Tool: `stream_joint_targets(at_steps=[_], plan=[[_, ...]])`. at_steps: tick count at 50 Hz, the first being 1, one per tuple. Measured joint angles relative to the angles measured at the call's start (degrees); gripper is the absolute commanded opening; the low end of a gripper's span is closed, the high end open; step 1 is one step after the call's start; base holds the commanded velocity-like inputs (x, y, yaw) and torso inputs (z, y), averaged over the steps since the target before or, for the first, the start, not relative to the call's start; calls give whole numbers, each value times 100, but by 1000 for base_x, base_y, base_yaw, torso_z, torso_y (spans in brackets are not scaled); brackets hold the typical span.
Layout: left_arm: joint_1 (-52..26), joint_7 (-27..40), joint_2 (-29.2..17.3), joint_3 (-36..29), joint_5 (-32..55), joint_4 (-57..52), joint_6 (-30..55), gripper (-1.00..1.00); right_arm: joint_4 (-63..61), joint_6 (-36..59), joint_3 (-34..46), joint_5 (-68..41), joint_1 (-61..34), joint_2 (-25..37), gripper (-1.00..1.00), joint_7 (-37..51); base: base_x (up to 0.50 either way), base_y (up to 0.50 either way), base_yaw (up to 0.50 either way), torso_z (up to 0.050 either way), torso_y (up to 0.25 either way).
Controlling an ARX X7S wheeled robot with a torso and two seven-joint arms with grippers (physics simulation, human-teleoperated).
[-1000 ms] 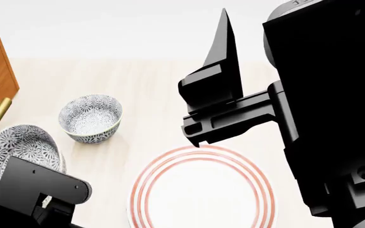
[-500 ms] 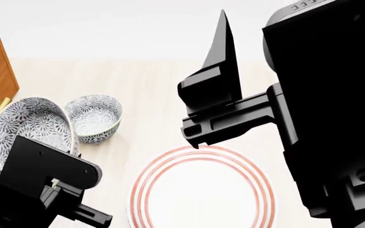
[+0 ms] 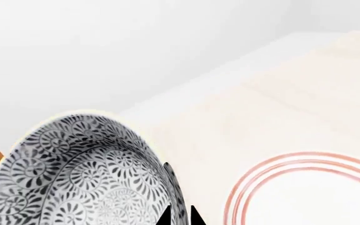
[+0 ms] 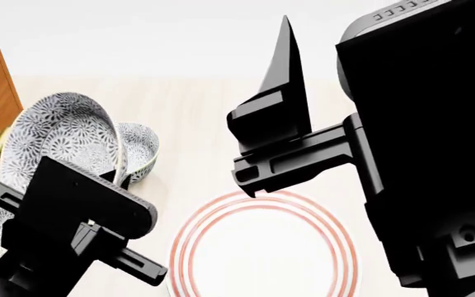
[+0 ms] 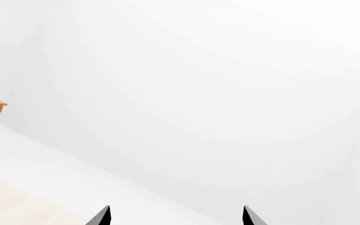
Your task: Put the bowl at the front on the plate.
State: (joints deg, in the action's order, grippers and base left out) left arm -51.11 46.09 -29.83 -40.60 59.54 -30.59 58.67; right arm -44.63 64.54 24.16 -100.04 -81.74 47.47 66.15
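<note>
Left claw (image 3: 180, 216) grips bowl (image 4: 60, 136) by rim, bowl lifted off surface (image 4: 196, 124), tilted. Plate (image 4: 264, 247) lies toward robot's right of bowl, lower. Right claw (image 5: 176, 216) spread open, empty, raised.

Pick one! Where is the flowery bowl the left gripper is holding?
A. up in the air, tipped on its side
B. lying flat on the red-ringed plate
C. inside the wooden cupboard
A: the bowl hangs tilted above the table, clamped by the left gripper, beside the plate.
</note>
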Motion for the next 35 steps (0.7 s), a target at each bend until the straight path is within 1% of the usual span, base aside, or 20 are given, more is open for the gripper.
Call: stream_joint_targets(at_steps=[15,35], plan=[[-417,-285,178,-464,-537,33,-101,-100,0,8,59,-96,-160,-23,100,44,0,0,0,0,1],[-778,-778,559,-1131,-1288,610,-445,-100,115,89,157,-207,-525,-78,100,35,0,0,0,0,0]])
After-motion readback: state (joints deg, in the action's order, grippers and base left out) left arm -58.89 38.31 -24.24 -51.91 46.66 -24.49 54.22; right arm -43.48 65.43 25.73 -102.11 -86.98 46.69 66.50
